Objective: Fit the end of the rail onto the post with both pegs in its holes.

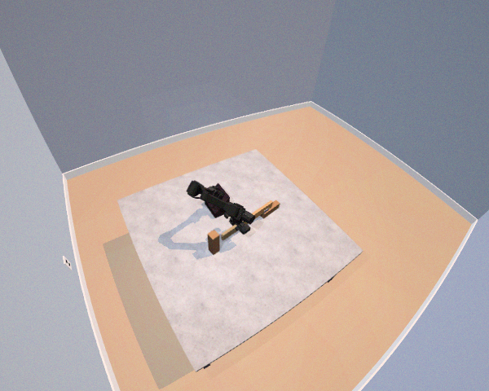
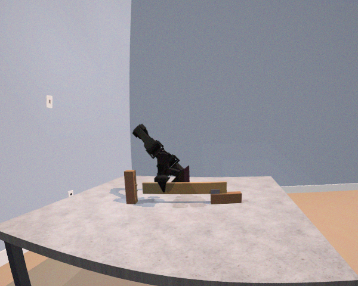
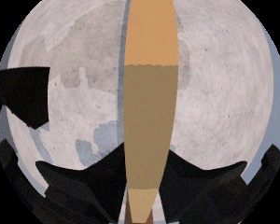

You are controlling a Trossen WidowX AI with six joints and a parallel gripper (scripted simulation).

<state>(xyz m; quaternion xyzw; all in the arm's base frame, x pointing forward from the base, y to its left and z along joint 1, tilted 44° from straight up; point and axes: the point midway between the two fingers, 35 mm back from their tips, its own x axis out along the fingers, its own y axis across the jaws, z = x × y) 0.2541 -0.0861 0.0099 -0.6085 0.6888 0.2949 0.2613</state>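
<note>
The bed rail is off the table and looks about level in the exterior view. My gripper is shut on it, nearer its post end. The upright post stands to the left in the exterior view. Its small pegs point toward the rail's end, with a narrow gap between them and the rail. The rail's far end is at the grey bracket on the footboard block. The holes in the rail's end are hidden.
The rail, post and block are on a grey table. The arm reaches over from the side of the rail away from the exterior camera. Its shadow falls on the table around the post.
</note>
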